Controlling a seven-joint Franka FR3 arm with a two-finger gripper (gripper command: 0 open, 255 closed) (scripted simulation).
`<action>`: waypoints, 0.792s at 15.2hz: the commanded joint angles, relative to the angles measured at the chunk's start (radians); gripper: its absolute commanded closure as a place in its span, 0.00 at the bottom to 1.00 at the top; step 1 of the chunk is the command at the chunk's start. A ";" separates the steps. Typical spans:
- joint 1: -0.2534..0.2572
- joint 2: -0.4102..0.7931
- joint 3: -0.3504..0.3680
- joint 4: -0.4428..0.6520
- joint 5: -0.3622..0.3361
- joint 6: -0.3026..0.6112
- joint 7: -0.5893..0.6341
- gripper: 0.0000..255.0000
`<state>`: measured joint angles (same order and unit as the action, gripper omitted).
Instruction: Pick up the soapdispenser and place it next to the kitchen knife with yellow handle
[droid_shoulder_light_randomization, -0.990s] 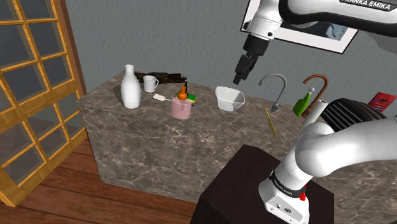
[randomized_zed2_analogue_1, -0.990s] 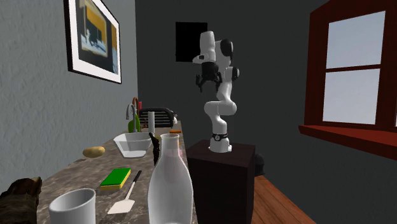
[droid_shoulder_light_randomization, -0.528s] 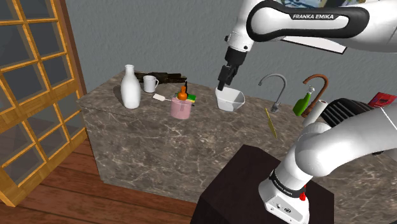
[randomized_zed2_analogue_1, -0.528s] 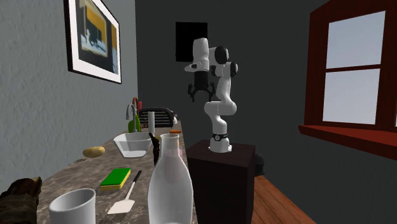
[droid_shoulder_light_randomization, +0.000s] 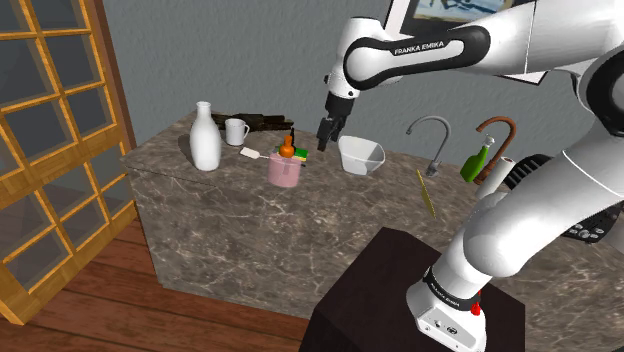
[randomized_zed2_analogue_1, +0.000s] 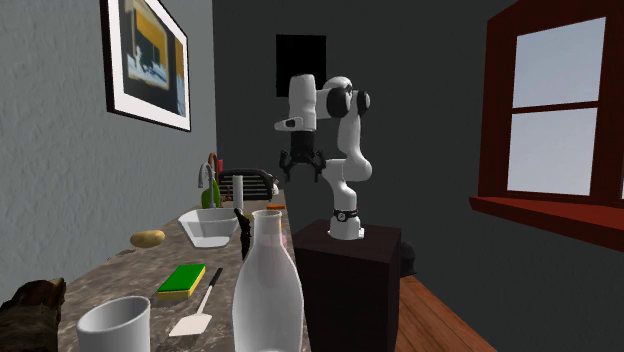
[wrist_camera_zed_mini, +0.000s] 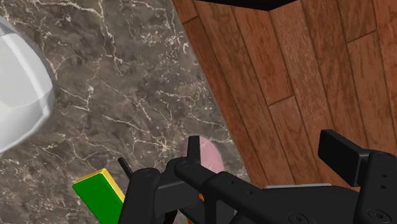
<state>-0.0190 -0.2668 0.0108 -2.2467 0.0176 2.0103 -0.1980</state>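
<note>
The soap dispenser is a pink pot with an orange top and a black nozzle, standing near the marble counter's front edge. My black gripper hangs open above the counter, to the shoulder view's right of the dispenser and a little higher, touching nothing. In the wrist view the dispenser's pink body peeks out just behind one finger, while the gripper is open. The yellow-handled knife lies farther to the shoulder view's right, near the faucet. From the second exterior view the gripper shows its fingers spread.
A white tub sits just right of the gripper. A green-and-yellow sponge sits just behind the dispenser; a spatula, mug and white bottle stand left of it. A faucet, green bottle and paper roll crowd the far right.
The arm has swung to the shoulder view's left and lowered, from high near the faucet, past the white tub, to just beside the soap dispenser. The fingers stay open.
</note>
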 joint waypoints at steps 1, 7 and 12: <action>-0.001 0.076 0.000 0.035 -0.010 0.038 -0.009 0.00; -0.008 0.302 -0.006 0.162 -0.040 0.129 -0.041 0.00; -0.012 0.486 -0.011 0.296 -0.063 0.171 -0.061 0.00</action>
<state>-0.0304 0.1812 0.0004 -1.9836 -0.0412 2.1778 -0.2555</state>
